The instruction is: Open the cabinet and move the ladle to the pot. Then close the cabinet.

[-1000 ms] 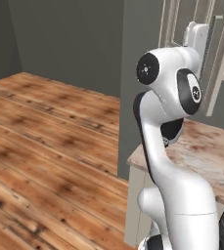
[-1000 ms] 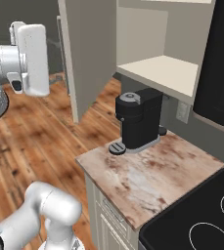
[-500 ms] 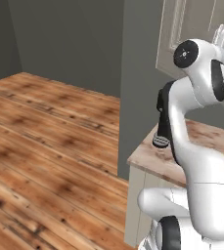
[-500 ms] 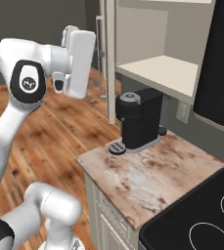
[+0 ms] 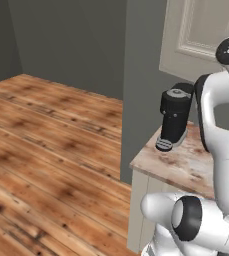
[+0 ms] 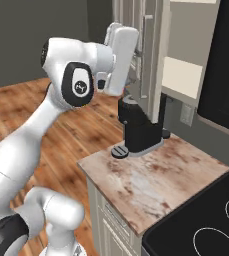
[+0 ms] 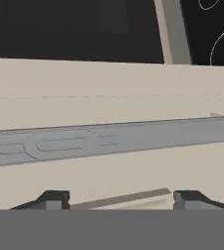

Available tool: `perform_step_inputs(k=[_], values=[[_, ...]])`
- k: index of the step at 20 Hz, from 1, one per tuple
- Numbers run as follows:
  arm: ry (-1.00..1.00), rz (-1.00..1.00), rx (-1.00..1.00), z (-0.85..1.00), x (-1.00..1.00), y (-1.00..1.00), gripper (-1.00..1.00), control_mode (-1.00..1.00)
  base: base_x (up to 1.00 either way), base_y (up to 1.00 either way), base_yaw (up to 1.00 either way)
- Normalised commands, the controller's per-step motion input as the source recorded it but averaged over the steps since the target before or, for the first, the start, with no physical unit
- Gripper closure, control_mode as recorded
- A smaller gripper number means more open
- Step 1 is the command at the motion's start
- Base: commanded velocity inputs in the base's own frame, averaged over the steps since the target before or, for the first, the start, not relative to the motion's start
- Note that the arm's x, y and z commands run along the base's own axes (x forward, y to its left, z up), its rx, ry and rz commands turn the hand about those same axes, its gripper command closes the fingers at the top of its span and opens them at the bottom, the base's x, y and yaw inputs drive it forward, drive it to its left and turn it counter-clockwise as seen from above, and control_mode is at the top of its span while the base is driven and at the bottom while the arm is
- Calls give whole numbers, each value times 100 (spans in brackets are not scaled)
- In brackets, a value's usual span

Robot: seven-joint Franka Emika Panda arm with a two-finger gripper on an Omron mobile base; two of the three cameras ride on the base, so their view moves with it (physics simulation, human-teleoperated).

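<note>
The cream cabinet door (image 6: 157, 45) with its raised panel (image 5: 206, 30) stands ajar, swung most of the way toward the cabinet front. To its right a bare cabinet shelf (image 6: 183, 75) still shows. My gripper (image 6: 133, 70) is up against the door's outer face, just left of the long silver bar handle (image 6: 147, 55). In the hand view the handle (image 7: 113, 139) runs across the cream door (image 7: 108, 88) just beyond my gripper (image 7: 121, 200). Its fingertips (image 7: 52, 197) are wide apart, so it is open with nothing between them.
A black coffee machine (image 6: 138, 130) stands on the marbled counter (image 6: 156, 175) under the cabinet, with cream drawers (image 6: 111, 220) below. A black stovetop (image 6: 211, 220) adjoins at the right, and a black microwave (image 6: 226, 60) hangs above it. Wooden floor (image 5: 46, 150) spreads to the left.
The arm has swung right with the hand against the door, and the door has turned from wide open to nearly shut over the cabinet front.
</note>
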Motion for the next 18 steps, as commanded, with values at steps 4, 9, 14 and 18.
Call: perform_step_inputs(k=[4, 9, 14, 18], values=[[-16, 10, 8, -36, 88, -84, -100, -100, 0, 0, 0], [-11, 9, 10, -46, 80, -82, -100, -100, 0, 0, 0], [-4, 6, 6, -32, 95, -64, -100, -100, 0, 0, 0], [0, 3, 7, -13, 100, -63, -100, -100, 0, 0, 0]])
